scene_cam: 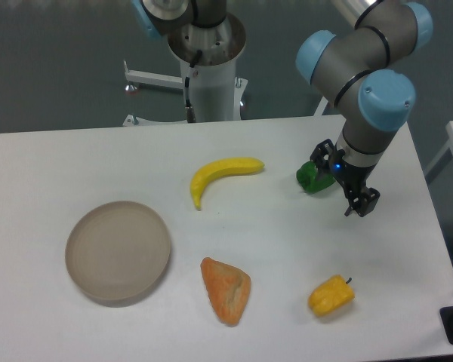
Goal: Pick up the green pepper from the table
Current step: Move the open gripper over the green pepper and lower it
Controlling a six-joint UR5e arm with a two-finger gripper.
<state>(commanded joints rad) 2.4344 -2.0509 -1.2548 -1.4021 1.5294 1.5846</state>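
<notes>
Toward the right rear of the table [98,162], the green pepper [311,177] sits on the white surface, partly covered by my wrist. Its visible part is lumpy and compact, so I cannot tell a clear long axis or which way its stem points. My pincer [337,185] points downward, one dark finger [362,202] showing at the pepper's right and nearer the front edge, another at its rear. The fingers look spread apart, and whether either one touches the pepper I cannot tell. A banana [220,174] lies to the left of the pepper, curving down toward a round plate [118,251]. An orange wedge [226,289] and a yellow pepper [331,296] rest near the front edge, well apart from my pincer.
</notes>
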